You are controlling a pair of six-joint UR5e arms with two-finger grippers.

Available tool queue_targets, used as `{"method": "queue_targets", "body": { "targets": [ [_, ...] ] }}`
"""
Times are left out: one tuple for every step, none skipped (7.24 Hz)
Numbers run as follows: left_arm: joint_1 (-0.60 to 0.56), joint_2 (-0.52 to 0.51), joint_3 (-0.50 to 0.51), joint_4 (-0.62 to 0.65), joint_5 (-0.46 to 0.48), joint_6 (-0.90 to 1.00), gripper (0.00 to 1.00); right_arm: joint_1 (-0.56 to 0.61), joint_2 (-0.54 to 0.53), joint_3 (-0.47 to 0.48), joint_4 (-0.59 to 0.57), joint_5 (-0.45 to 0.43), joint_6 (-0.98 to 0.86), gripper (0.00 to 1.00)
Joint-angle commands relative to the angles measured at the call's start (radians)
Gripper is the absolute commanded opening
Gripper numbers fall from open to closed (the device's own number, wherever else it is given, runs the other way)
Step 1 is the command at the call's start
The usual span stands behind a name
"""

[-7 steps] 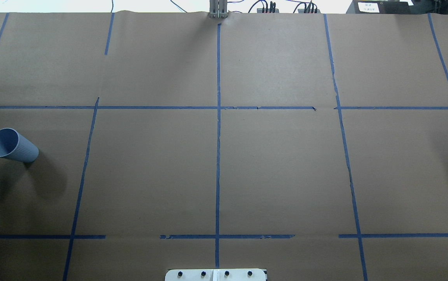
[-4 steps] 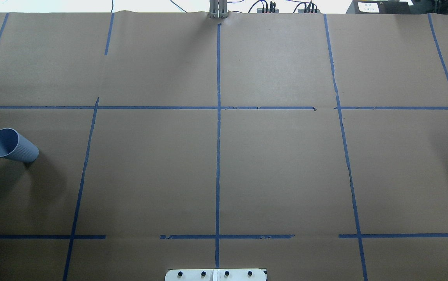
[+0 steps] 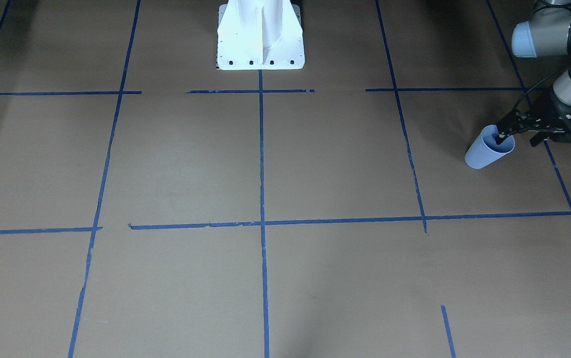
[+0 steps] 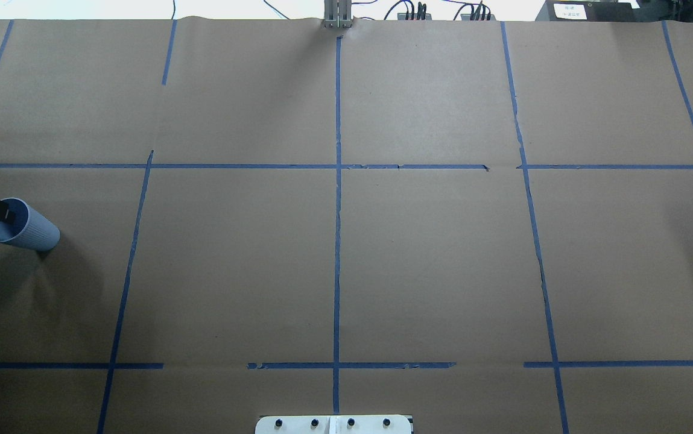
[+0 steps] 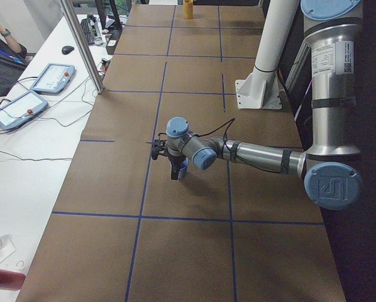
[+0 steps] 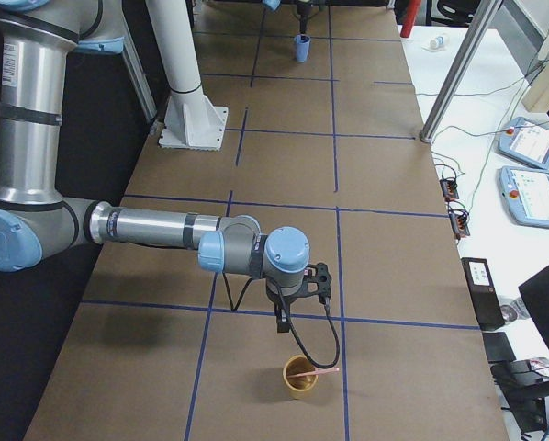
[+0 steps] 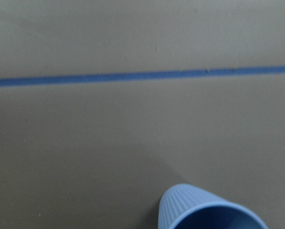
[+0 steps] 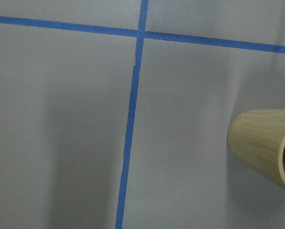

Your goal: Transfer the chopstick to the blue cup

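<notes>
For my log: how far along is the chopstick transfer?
Nothing looks done: the pink chopstick lies in the tan bamboo cup. In hand: the right tool hovers near that cup; the left tool is at the rim of the blue ribbed plastic cup. Left: grasp, carry, drop in.

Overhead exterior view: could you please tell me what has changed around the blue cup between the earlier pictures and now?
The left gripper has come in from the view's left edge, trailing its cable, and its tip now sits at the mouth of the blue cup. It has not taken hold of or let go of anything. The blue cup stayed in place, and the table looks unchanged.
</notes>
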Motion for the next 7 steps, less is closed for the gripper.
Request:
{"method": "queue_targets", "body": {
  "targets": [
    [0.038, 0.002, 0.017, 0.000, 0.043, -0.005, 0.93, 0.000, 0.000, -0.004, 0.000, 0.000, -0.002, 1.00],
    [0.044, -0.004, 0.022, 0.000, 0.048, -0.045, 0.65, 0.000, 0.001, -0.007, 0.000, -0.001, -0.002, 1.00],
    [0.051, -0.009, 0.025, 0.000, 0.048, -0.068, 0.20, 0.000, 0.001, -0.008, 0.000, 0.000, -0.002, 1.00],
    [0.053, -0.020, 0.027, 0.000, 0.048, -0.072, 0.04, 0.000, 0.001, -0.008, 0.000, -0.001, -0.002, 1.00],
    [0.053, -0.030, 0.034, 0.000, 0.047, -0.071, 0.00, 0.000, 0.001, -0.008, 0.000, -0.002, -0.002, 1.00],
    [0.053, -0.038, 0.034, 0.003, 0.041, -0.071, 0.00, 0.000, 0.001, -0.008, 0.000, -0.002, -0.002, 1.00],
    [0.053, -0.059, 0.024, 0.017, 0.034, -0.072, 0.00, 0.000, 0.001, -0.006, 0.000, -0.002, -0.002, 1.00]
  ]
}}
